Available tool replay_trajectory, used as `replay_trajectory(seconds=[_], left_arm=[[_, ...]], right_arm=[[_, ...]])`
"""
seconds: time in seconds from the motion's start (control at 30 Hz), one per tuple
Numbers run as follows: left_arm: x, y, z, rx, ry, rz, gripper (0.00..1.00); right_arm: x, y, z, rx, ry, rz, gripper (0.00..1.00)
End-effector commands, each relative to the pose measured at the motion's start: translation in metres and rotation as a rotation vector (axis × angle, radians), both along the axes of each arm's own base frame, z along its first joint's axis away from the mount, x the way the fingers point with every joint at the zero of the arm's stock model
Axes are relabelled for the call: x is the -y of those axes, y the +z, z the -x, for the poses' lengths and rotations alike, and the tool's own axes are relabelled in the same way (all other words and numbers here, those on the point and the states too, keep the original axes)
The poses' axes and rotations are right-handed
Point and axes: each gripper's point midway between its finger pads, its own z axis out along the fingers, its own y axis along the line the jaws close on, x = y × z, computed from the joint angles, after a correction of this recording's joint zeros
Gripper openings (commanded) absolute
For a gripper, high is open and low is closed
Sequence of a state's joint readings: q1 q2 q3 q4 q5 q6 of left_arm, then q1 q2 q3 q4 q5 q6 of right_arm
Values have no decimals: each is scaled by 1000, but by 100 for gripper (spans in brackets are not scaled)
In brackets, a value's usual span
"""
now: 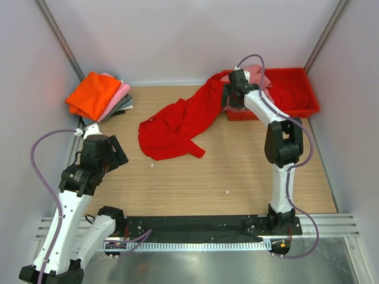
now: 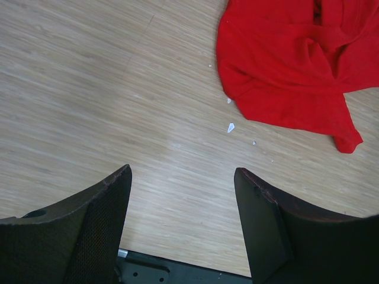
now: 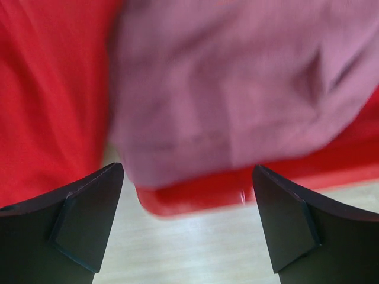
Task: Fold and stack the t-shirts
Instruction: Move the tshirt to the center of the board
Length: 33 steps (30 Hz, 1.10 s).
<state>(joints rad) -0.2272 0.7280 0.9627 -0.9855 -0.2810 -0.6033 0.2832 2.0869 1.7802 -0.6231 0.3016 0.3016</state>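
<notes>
Lying crumpled: red t-shirt point(image 1: 177, 124) | wooden table point(image 1: 237, 171) | white walls point(image 1: 195, 35)

**Five shirts, one tray, two arms**

Five shirts are in view. One bright red shirt point(image 1: 174, 127) lies loose on the table point(image 1: 237, 171). One dusty pink shirt point(image 1: 256, 72) sits in the single red plastic tray point(image 1: 299, 111) at the far right corner. Three make the one stack at the far left corner: one orange shirt point(image 1: 92, 94), one light pink shirt point(image 1: 121, 92) and one grey shirt point(image 1: 124, 106). Whether that stack hides more cannot be told. There are two arms, one left arm point(image 1: 77, 177) and one right arm point(image 1: 284, 148), with two grippers: one left gripper point(image 2: 182, 171) and one right gripper point(image 3: 188, 167). Three white scraps point(image 2: 231, 126) dot the wood.
</notes>
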Motion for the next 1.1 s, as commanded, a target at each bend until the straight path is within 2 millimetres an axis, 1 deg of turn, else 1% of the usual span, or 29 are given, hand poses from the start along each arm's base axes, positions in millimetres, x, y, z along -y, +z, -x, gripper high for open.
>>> replay_trajectory(seconds=[0.0,0.03,0.07,0.1,0.13,0.17,0.23,0.27,0.33,0.37,0.4,0.43,0.47,0.5,0.53,0.57,0.6,0.67,0.7,0.73,0.77,0.8,0.83,0.9,0.93,1.0,1.03,1.07], left_arm=[[-3,11,-3,43,25,8,71],[-4,11,-3,42,27,9,71],[-4,11,-3,42,26,9,71],[-5,11,-4,41,31,10,71],[-5,11,-4,44,31,10,71],[-6,11,-4,44,34,10,71],[-6,11,-4,46,36,10,71],[-7,11,-4,44,39,10,71],[-7,11,-4,46,43,9,71],[-8,11,-4,46,45,9,71],[-8,11,-4,43,47,9,71],[-8,11,-4,42,48,8,71],[-9,10,-4,39,49,6,71],[-9,10,-4,39,51,7,71],[-9,10,-5,38,51,7,71],[-9,10,-4,38,53,7,71],[-9,10,-5,36,52,6,71],[-9,10,-4,35,54,5,71],[-9,10,-5,36,55,7,71],[-10,10,-4,35,56,5,71],[-10,10,-5,37,56,6,71],[-10,10,-5,37,56,6,71],[-9,10,-4,35,55,6,71],[-10,10,-5,35,56,5,71],[-10,9,-5,34,57,4,71],[-10,9,-5,34,56,5,71],[-10,10,-5,35,56,5,71],[-10,10,-4,34,56,5,71]], right_arm=[[2,31,-46,135,-23,-28,96],[6,18,-51,116,-32,-24,96],[6,23,-58,132,-27,-39,95],[6,20,-62,132,-26,-46,95],[4,22,-67,143,-20,-53,95],[7,11,-70,127,-21,-53,94],[6,8,-75,123,-15,-60,92],[8,-1,-77,109,-19,-63,90],[10,-5,-78,102,-23,-70,77],[15,-4,-78,106,-40,-71,59],[15,-4,-78,110,-42,-79,50],[16,-8,-77,109,-43,-81,42],[17,-6,-77,117,-46,-87,25],[18,-1,-77,126,-44,-93,19],[18,-2,-77,126,-40,-98,14],[19,-1,-77,127,-41,-100,3],[22,2,-78,131,-44,-105,1],[24,11,-79,141,-47,-117,1],[28,17,-80,153,-58,-124,1],[32,38,-81,196,-65,-123,1],[38,49,-82,218,-81,-118,1],[43,65,-82,251,-103,-117,1],[63,94,-81,313,-154,-107,1],[86,127,-79,388,-226,-118,1],[113,155,-72,450,-297,-106,1],[144,176,-63,507,-391,-79,1],[158,180,-58,529,-433,-68,1],[184,192,-48,561,-508,-34,1]])
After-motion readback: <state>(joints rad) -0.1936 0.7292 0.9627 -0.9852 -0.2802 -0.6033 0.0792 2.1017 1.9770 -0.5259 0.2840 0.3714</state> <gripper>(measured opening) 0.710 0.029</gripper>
